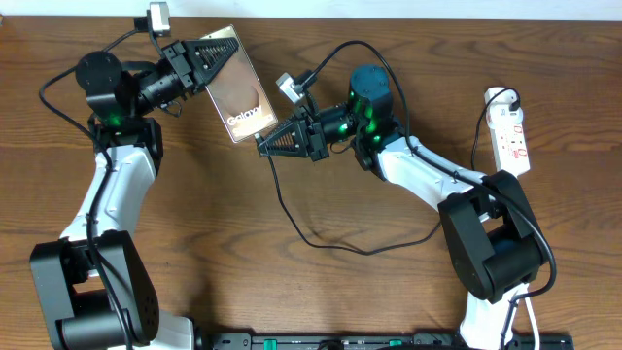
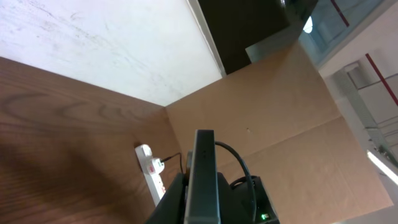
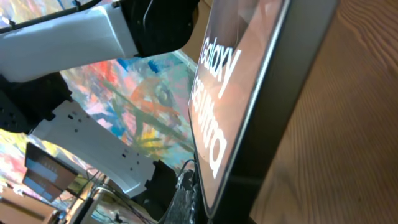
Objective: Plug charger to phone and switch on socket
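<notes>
My left gripper (image 1: 212, 66) is shut on the phone (image 1: 240, 97) and holds it tilted above the table, its "Galaxy" text facing up. In the left wrist view the phone (image 2: 203, 180) shows edge-on between the fingers. My right gripper (image 1: 275, 144) is shut on the end of the charger (image 1: 292, 216), right at the phone's lower end. The plug tip is hidden. The thin black cable loops over the table towards the socket (image 1: 511, 131), a white strip at the far right. In the right wrist view the phone (image 3: 245, 93) fills the frame just ahead of my finger (image 3: 189, 199).
The socket also shows in the left wrist view (image 2: 153, 171), with a white plug in it. A black bar (image 1: 389, 340) runs along the table's front edge. Thick black arm cables arch over both arms.
</notes>
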Controlling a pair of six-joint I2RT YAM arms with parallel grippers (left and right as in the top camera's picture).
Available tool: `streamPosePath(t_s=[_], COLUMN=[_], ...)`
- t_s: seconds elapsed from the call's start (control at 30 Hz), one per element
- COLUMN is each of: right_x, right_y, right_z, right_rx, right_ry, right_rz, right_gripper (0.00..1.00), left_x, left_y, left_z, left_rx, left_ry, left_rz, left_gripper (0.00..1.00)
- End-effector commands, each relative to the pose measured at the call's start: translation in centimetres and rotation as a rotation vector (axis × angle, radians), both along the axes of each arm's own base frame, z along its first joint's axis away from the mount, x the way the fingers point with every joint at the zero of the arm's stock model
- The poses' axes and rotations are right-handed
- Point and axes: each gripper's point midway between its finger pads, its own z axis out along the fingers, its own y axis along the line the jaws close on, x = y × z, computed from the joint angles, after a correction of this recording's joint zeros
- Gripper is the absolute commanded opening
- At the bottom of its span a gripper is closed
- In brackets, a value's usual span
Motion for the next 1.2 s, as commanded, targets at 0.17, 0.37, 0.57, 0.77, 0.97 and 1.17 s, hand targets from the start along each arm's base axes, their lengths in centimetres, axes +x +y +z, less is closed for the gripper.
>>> streamPosePath(t_s=[0.17,0.37,0.57,0.77,0.97,1.17], right_x=[1.3,1.6,2.4,3.4,3.8,4.2], right_y=[0.0,0.1,0.3,0.5,0.5,0.6], right_z=[0.5,0.5,0.5,0.6,0.7,0.7], right_rx=[0.006,-0.001,-0.007,-0.013,-0.010,-0.008], right_ry=[0.019,0.043,0.081,0.127,0.131,0.137], right_rz=[-0.056,-0.076,-0.125,-0.181,-0.208,-0.231], right_gripper=[0.01,0.01,0.01,0.01,0.01,0.01], left_x=[-0.9,-0.9,-0.8,-0.8,-0.8,-0.8], left_y=[-0.5,-0.5,-0.5,-0.4,-0.4,-0.4], left_z=[1.6,1.6,1.6,1.6,1.6,1.6], left_rx=[0.017,0.017,0.017,0.017,0.017,0.017], left_ry=[-0.055,-0.055,-0.056,-0.056,-0.056,-0.056], left_rz=[-0.037,-0.037,-0.037,-0.034,-0.034,-0.034], left_gripper=[0.07,0.07,0.07,0.07,0.08,0.07])
